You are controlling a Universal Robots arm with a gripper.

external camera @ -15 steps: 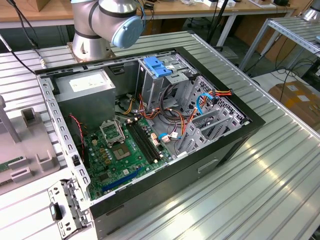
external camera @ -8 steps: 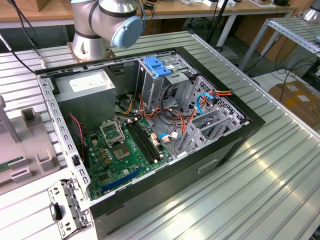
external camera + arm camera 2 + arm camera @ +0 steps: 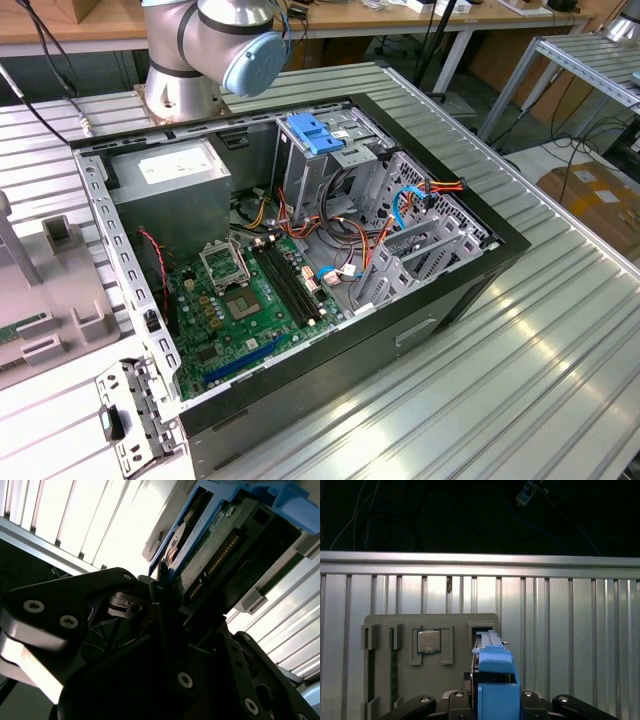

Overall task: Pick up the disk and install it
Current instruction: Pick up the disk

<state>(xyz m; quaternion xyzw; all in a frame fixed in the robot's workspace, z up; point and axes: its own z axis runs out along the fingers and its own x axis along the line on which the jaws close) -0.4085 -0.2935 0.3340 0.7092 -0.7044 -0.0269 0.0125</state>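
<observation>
Ribbed aluminium tabletop (image 3: 570, 630) lies under everything. In the first wrist view we see the gripper (image 3: 493, 706) pinching the disk (image 3: 493, 672), which stands on edge with its blue carrier rail toward the camera, at the grey parts tray (image 3: 385, 625) near a seated processor chip (image 3: 428, 641). Whether the disk's far end is clear of the tray's slot we cannot tell. We judge this to be the pick-up, and doing it well means keeping the pinch square on the blue rails, drawing the disk straight along the slot without tilt, and keeping pressure off the bare board. The second wrist view adds what the first hides: a black finger (image 3: 159, 587) pressed on the rail's edge, the green circuit board (image 3: 200, 562) and its row of gold contacts (image 3: 222, 552). The exterior view gives us the open computer case (image 3: 480, 255) and its metal drive cage (image 3: 300, 175) topped by a light-blue latch (image 3: 315, 132), with the tray outside the case at the exterior view's left.
</observation>
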